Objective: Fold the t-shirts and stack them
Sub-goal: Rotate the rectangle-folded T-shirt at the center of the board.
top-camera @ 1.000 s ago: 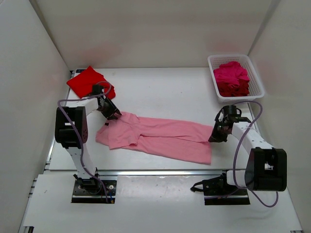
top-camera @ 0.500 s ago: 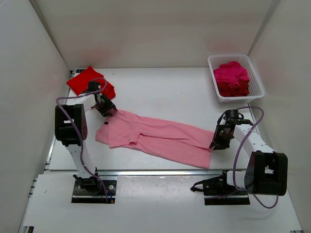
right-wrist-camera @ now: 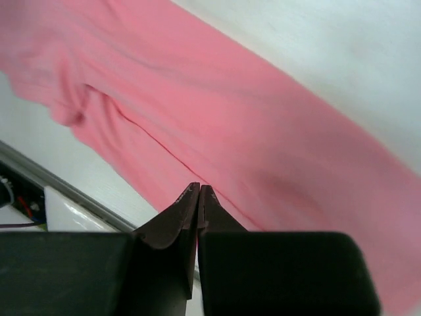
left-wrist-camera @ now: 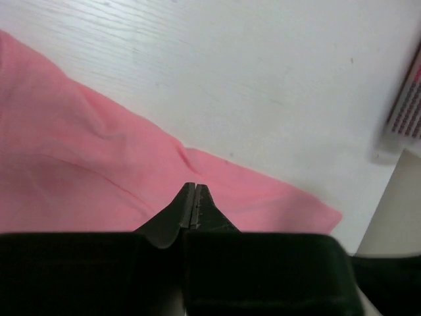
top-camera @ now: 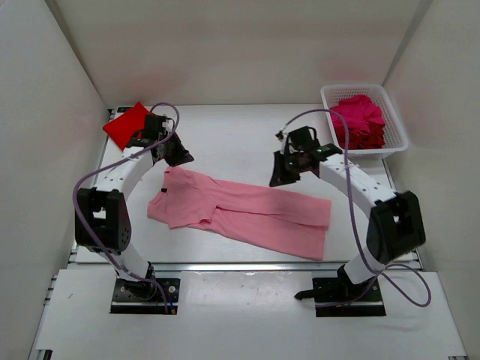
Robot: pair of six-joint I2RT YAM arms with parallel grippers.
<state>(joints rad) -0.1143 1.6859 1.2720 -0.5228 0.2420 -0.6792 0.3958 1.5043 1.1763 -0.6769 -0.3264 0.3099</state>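
Left gripper [top-camera: 178,154]: upper left of the top view, just off the collar end of the light pink t-shirt [top-camera: 240,210]. In the left wrist view the fingers [left-wrist-camera: 187,207] are pressed together with pink cloth right under the tips. No fabric is caught between them.

Right gripper [top-camera: 282,175]: centre-right of the top view, at the far edge of the same shirt. In the right wrist view its jaws are closed tip to tip, with nothing visible between them and the shirt spread below.

The light pink t-shirt lies folded lengthwise across the middle of the table [top-camera: 247,135]. It runs diagonally, collar end at left and hem at lower right.

Bright red t-shirt [top-camera: 124,125]: folded, in the upper left corner of the table just behind the left gripper.

Magenta t-shirt [top-camera: 358,118]: bunched in the white basket [top-camera: 328,91] at upper right, well apart from both grippers.
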